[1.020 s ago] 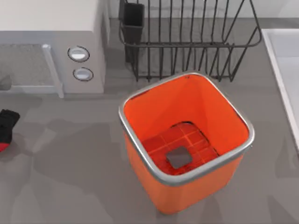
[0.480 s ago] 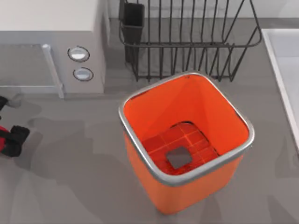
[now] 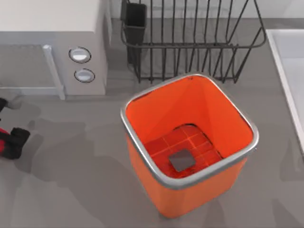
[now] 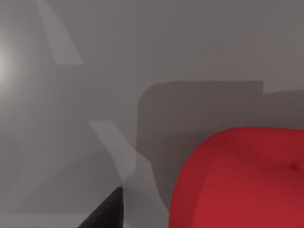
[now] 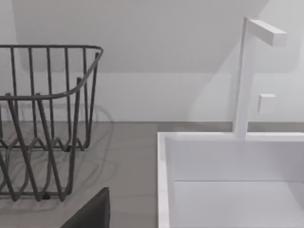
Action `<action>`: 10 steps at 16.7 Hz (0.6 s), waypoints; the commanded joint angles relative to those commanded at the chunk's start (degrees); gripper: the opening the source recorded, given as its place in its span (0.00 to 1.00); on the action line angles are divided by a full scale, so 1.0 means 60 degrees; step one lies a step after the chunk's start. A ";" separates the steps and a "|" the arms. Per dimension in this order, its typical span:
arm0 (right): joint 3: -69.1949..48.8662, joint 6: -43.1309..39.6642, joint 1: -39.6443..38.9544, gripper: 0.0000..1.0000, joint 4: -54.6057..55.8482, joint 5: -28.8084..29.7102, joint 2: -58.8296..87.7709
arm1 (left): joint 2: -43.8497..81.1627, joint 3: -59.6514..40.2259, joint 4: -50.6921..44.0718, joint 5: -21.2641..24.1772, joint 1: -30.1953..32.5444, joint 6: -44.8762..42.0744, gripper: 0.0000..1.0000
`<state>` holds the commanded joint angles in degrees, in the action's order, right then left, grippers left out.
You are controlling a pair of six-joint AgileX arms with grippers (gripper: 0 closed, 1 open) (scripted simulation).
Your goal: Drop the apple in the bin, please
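At nine o'clock, the left gripper [image 3: 10,142] sits against a smooth, round red apple [image 4: 242,180]; whether its fingers grip it, I cannot tell. The glossy orange bin [image 3: 190,142] stands at centre, silver-rimmed.

Bright orange square bin [image 3: 156,187] with rounded corners and a silver metal rim, upright on the grey desk [image 3: 71,190] about midway between its left and right edges, open top showing a gridded orange floor with a grey square on it. Smooth plain red apple [image 4: 242,183], rounded, close above the desk in the left wrist view, a red sliver at the desk's left edge, well apart from the bin.
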<state>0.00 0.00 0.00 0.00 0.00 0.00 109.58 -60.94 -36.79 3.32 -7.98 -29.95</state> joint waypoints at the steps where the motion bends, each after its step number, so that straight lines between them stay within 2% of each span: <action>1: 0.0000 0.0000 0.0000 1.00 0.0000 0.0000 0.0000 | 0.0000 0.0000 0.0000 0.0000 0.0000 0.0000 0.77; 10: 0.0000 0.0000 0.0000 1.00 0.0000 0.0000 0.0000 | 0.0000 0.0000 0.0000 0.0000 0.0000 0.0000 0.10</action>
<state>0.00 0.00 0.00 0.00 0.00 0.00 109.58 -60.94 -36.79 3.32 -7.98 -29.95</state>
